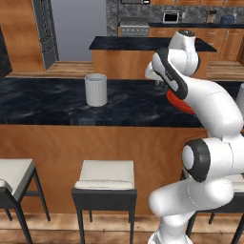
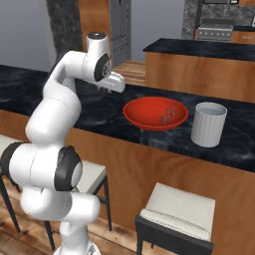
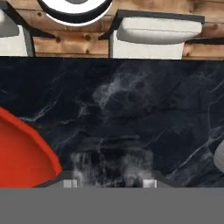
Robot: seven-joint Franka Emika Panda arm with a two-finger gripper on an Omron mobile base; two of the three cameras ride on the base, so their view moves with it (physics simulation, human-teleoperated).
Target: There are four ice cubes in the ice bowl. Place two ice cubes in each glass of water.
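White-cushioned stools point(image 2: 175, 209) stand nearest, tucked against the wooden counter front. Above them, on the dark marble counter point(image 1: 43, 102), sits the red ice bowl point(image 2: 155, 113) with ice cubes point(image 2: 167, 116) inside. One glass of water point(image 2: 208, 124) stands just right of the bowl, the other glass point(image 1: 96, 89) well to its left. The gripper point(image 2: 115, 83) hovers left of the bowl, open and empty.

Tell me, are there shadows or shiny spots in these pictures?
Right base view: the red ice bowl has a glossy sheen, and the glass of water casts a dim reflection on the dark marble counter. Hand view: a soft dark shadow lies on the counter above the jaws, and the picture looks a bit blurry.
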